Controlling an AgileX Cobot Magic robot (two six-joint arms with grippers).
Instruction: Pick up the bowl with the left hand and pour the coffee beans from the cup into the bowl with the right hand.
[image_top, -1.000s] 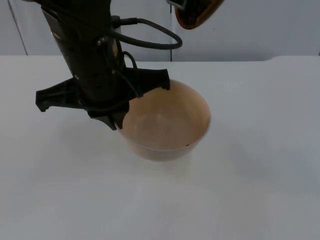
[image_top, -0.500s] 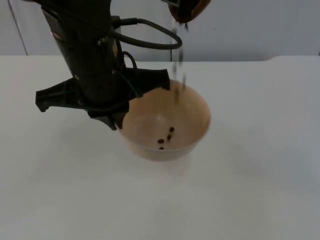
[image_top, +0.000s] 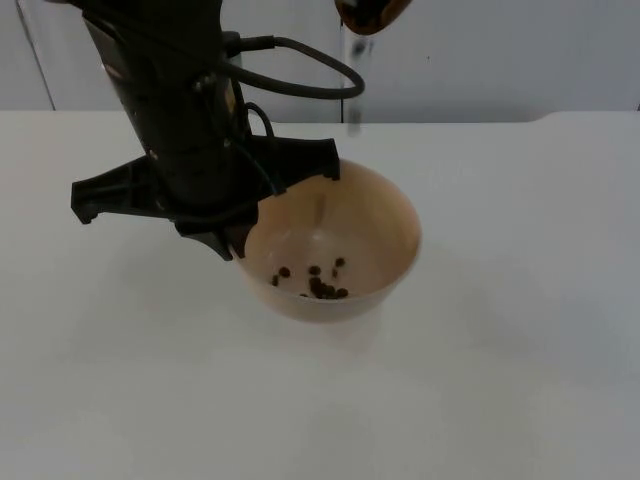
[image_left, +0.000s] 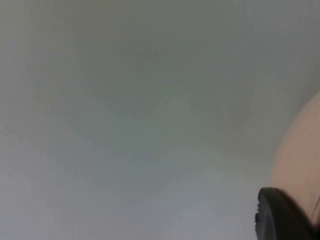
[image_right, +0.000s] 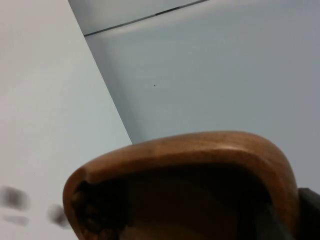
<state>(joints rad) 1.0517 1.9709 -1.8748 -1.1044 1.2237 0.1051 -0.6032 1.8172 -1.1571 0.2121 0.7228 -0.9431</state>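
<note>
A tan bowl (image_top: 345, 225) is held up above mid-table, and my left gripper (image_top: 238, 238) is shut on its left rim. Several dark coffee beans (image_top: 315, 284) lie on the bowl's floor. A brown wooden cup (image_top: 370, 12) hangs tilted high above the bowl's far side, and a blurred streak of falling beans (image_top: 354, 75) drops from its lip. In the left wrist view the bowl's outer wall (image_left: 302, 150) stands beside a black fingertip (image_left: 280, 217). The right wrist view looks over the cup (image_right: 200, 155), on which my right gripper (image_right: 306, 216) is shut, while blurred beans (image_right: 15, 197) leave it.
The white table (image_top: 520, 380) spreads around the bowl and ends at the grey partition wall (image_top: 520, 60). The left arm's black body (image_top: 170, 110) stands over the bowl's left side.
The cup has tipped further and moved slightly left. Beans began falling from it. The bowl went from empty to holding several beans. The left arm and the bowl have not moved.
</note>
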